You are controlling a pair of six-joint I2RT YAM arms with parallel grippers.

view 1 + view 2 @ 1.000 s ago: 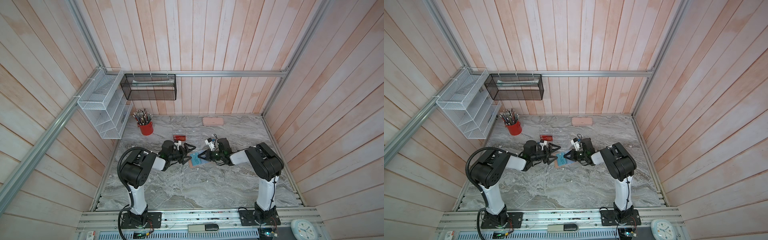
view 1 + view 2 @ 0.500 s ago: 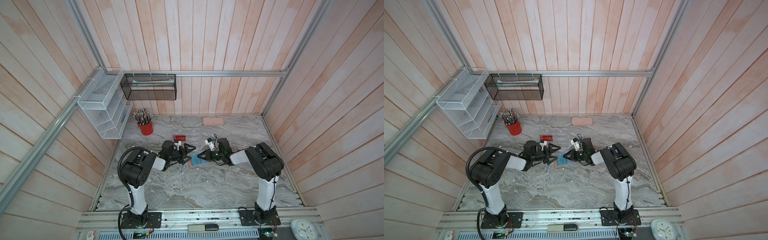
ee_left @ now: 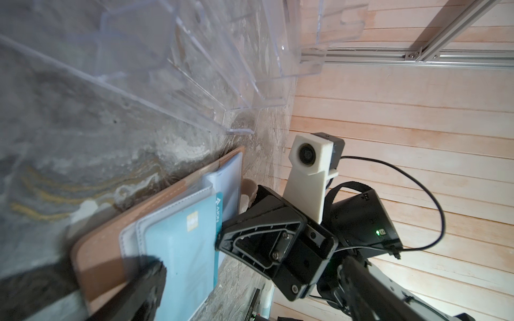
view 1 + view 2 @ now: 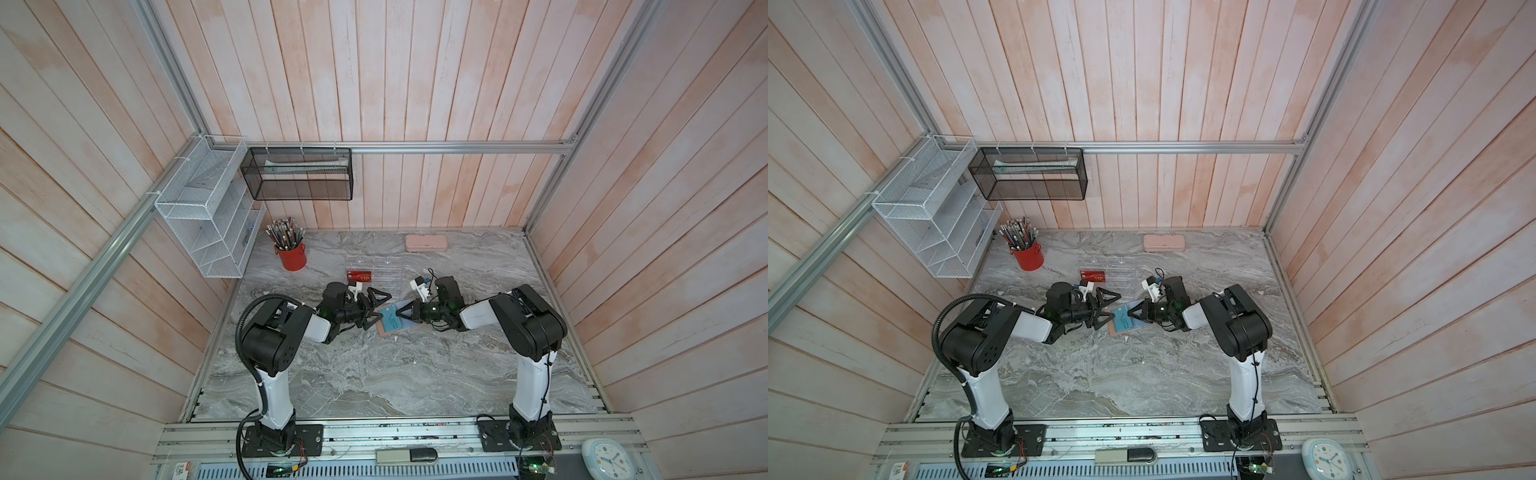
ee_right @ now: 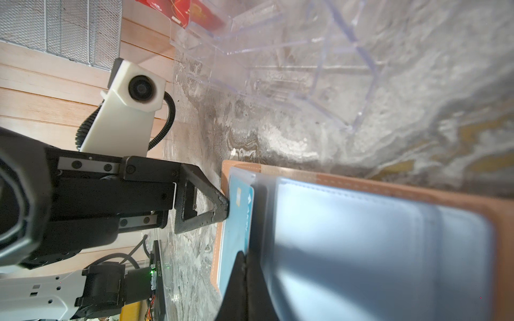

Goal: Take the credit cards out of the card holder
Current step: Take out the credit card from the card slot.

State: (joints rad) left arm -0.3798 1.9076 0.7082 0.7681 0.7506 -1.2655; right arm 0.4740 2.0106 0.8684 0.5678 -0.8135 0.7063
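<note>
Fingertips of the right gripper [image 4: 399, 316] are pressed together on the teal card's [image 3: 178, 250] edge; the card sits partly in the open holder [image 3: 100, 250], flat on the table [image 4: 374, 374]. Left gripper [image 4: 385, 307] is spread wide, one tip resting on the holder beside the card.

I read "VIP" in gold on the red card [image 4: 360, 275], legible in both top views. Same "VIP", pale, on the teal card [image 4: 390, 321]. My left wrist cam shows small white caps + a logo along the card's edge by the chip [image 3: 192, 221]; approx. "AJON", not sure. Clock [image 4: 606, 458] numerals too small to read.
</note>
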